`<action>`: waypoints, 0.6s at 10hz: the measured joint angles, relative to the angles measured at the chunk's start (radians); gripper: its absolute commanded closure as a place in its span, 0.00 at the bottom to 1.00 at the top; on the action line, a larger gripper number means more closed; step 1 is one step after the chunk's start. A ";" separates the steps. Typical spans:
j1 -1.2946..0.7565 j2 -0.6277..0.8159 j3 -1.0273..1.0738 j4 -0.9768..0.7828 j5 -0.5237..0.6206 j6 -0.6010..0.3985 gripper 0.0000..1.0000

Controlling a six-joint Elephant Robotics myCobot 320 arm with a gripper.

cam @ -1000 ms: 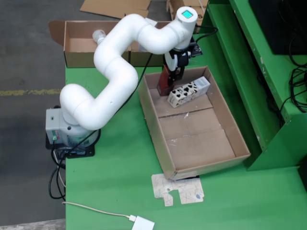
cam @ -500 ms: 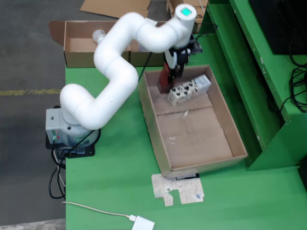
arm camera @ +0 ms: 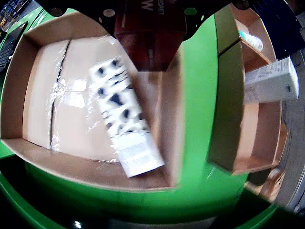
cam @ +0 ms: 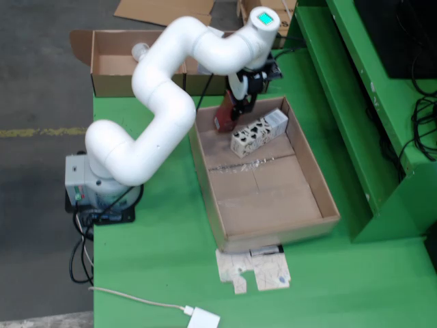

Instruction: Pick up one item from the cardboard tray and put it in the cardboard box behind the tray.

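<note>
My gripper (cam: 235, 102) hangs over the far left corner of the cardboard tray (cam: 209, 198), shut on a dark red box (cam: 225, 117). In the wrist view that red box (arm camera: 152, 33) fills the top centre, over the tray's wall (arm camera: 172, 119). A white box with black spots (cam: 258, 132) lies on the tray floor just right of it, seen also as the spotted box (arm camera: 124, 114). The cardboard box (cam: 116, 83) stands behind the tray to the left. In the wrist view the cardboard box (arm camera: 224, 95) holds a white carton (arm camera: 274, 78).
A pale rounded item (cam: 140, 50) lies in the rear box. A flat cardboard cut-out (cam: 252, 268) lies on the green table in front of the tray, and a white adapter with cable (cam: 203, 318) sits near the front edge. A raised green shelf (cam: 355, 102) borders the right side.
The gripper with the red box has moved left and back. The whole tray has slid left too, carrying the spotted box with it.
</note>
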 measured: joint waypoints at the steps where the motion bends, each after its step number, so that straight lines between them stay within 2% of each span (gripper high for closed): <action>1: -0.034 -0.003 -0.017 0.028 -0.005 0.000 1.00; 3: -0.005 0.045 -0.017 -0.020 -0.026 0.002 1.00; 4: 0.005 0.031 0.011 -0.052 -0.041 0.026 1.00; 6: -0.061 -0.049 -0.023 -0.012 -0.008 -0.005 1.00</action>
